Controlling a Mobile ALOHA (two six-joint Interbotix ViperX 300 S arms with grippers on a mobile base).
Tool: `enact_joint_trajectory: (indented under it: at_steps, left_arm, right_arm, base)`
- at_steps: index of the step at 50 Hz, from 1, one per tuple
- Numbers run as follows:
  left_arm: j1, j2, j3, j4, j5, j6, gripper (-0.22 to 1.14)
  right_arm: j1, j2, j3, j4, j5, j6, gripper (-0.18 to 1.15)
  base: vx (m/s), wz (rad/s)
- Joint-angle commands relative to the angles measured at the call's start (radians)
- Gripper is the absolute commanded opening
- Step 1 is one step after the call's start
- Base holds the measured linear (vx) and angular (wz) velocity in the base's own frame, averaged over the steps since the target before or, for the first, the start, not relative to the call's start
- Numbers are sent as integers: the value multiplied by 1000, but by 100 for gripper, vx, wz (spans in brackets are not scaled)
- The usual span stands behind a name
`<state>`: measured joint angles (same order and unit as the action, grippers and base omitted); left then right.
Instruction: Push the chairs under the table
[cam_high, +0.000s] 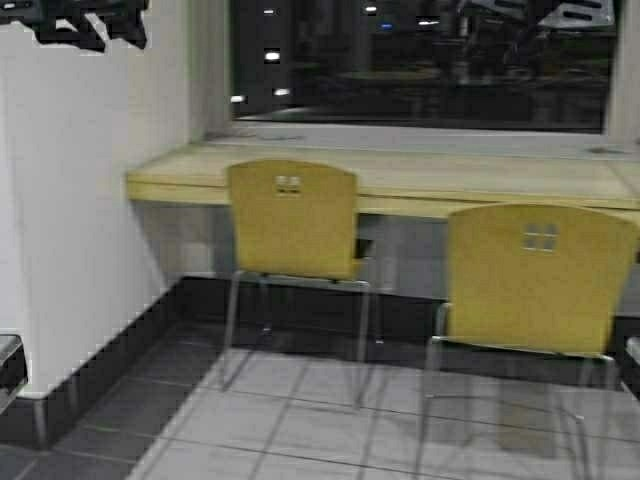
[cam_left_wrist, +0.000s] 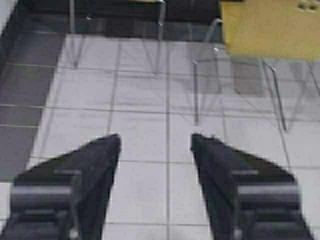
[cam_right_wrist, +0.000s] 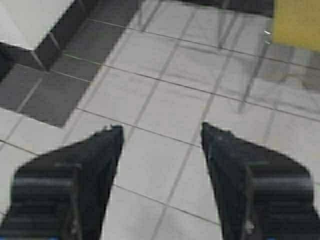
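- The table (cam_high: 400, 180) ran along the wall under the window (cam_high: 420, 60), with its left end against the white wall (cam_high: 90, 200).
- Two chairs stood before it. The left chair (cam_high: 292, 220) sat close in, its backrest just short of the table edge and its seat partly under. The right chair (cam_high: 538, 278) stood nearer the robot, pulled out from the table, with bare floor (cam_high: 300, 400) between robot and chairs.
- The step in hand appeared to be the approach: neither gripper was near a chair, so the base would probably need to drive forward first.
- To do it well, the robot would best line up squarely behind the right chair, meet the backrest near its middle with both grippers at even height, and push straight toward the table so the thin legs slid without twisting or tipping.
- A slow push would suit, since the legs might catch on tile joints.
- The left gripper (cam_left_wrist: 156, 145) hung over the tiles, fingers spread wide, holding and touching nothing; the right chair showed well ahead of it.
- The right gripper (cam_right_wrist: 162, 137) was likewise spread wide and empty above the floor, with a yellow chair corner (cam_right_wrist: 297, 22) far ahead.
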<state>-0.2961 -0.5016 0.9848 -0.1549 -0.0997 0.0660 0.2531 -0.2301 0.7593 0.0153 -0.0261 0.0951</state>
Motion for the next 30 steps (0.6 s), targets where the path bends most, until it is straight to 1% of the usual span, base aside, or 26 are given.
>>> enact_joint_trajectory:
  at_steps: [1, 13, 24, 30]
  left_arm:
    - [3, 2, -18, -2, -2, -8, 83]
    - [3, 6, -21, -2, 0, -11, 83]
    - [3, 9, -26, -2, -2, -12, 83]
    - [3, 11, -31, -2, -2, -9, 83]
  right_arm:
    - [3, 2, -18, 2, -2, 0, 86]
    - [3, 17, -21, 2, 5, 0, 86]
    - [3, 21, -17, 5, 54, 11, 86]
    - [3, 34, -17, 5, 55, 18, 86]
  base:
    - [-11, -34]
    - [-9, -30]
    - [-3, -20]
    - [0, -17]
